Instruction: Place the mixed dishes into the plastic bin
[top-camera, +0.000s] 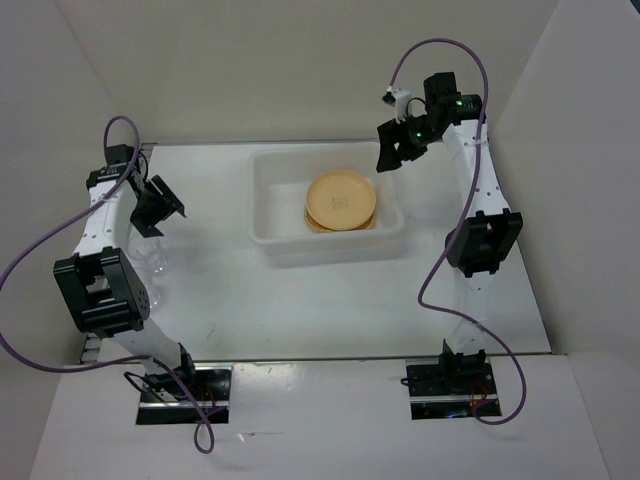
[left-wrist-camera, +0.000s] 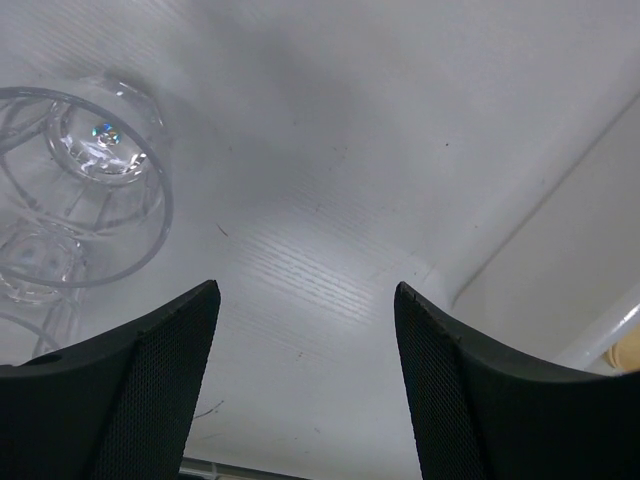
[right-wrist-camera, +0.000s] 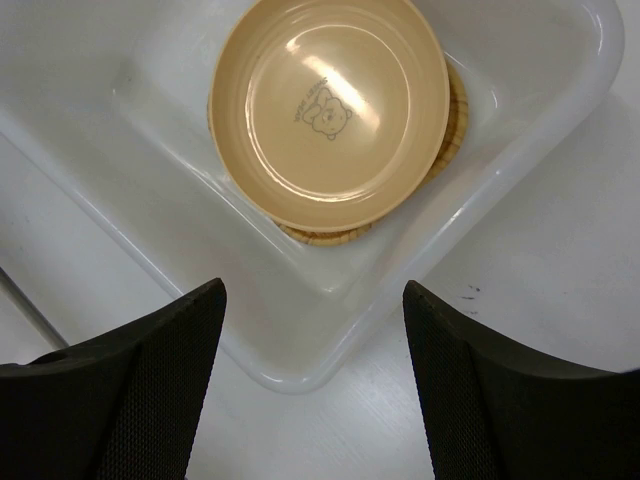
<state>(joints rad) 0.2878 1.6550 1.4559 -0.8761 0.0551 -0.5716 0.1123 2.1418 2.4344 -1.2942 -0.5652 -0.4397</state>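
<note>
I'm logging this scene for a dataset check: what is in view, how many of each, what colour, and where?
plastic bin: one, translucent white, mid-table
round plate: at least one, tan-yellow, topmost in the bin
woven plate: one, orange-tan, under the round plate
clear cups: two, colourless, on the table left of the bin
table: one, white
cables: two, purple, one per arm
left arm: one, white and black, jaws open and empty, near the cups
right arm: one, white and black, jaws open and empty, by the bin's far right corner
</note>
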